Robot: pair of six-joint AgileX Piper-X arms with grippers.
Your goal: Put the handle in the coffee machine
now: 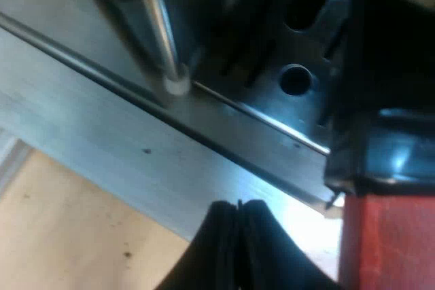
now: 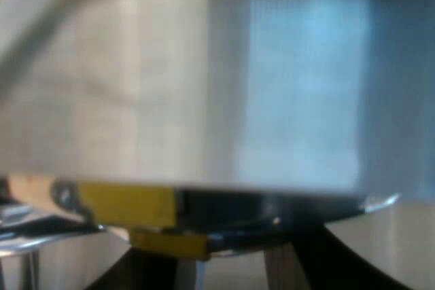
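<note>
1. The surface is pale wood with a few dark specks. It shows just below the machine's brushed-metal edge.
2. That edge is a long silver strip running at a slant. Behind it sits a dark grate with slots and a round hole.
3. A thin shiny rod comes down from the machine. Its whitish tip sits right at the seam between the strip and the grate.
4. The left end effector has its two black fingers pressed together with nothing between them. It hovers over the silver strip.
5. The handle is just beside that end effector, apart from its fingers. It's a dark, glossy piece with the red end below it, close up against the machine's edge. Can't tell whether it's locked in.
6. The right wrist view is mostly a blurry pale panel, whitish on one half and bluish on the other. No idea if that's the room or a part of the machine.
7. Under the panel there's a yellow patch next to a dark band. It could be a label, but any writing is too blurred to read.
8. The right end effector has its fingers spread apart, and I can't see anything clamped between them. There's silvery metal off to one side.
</note>
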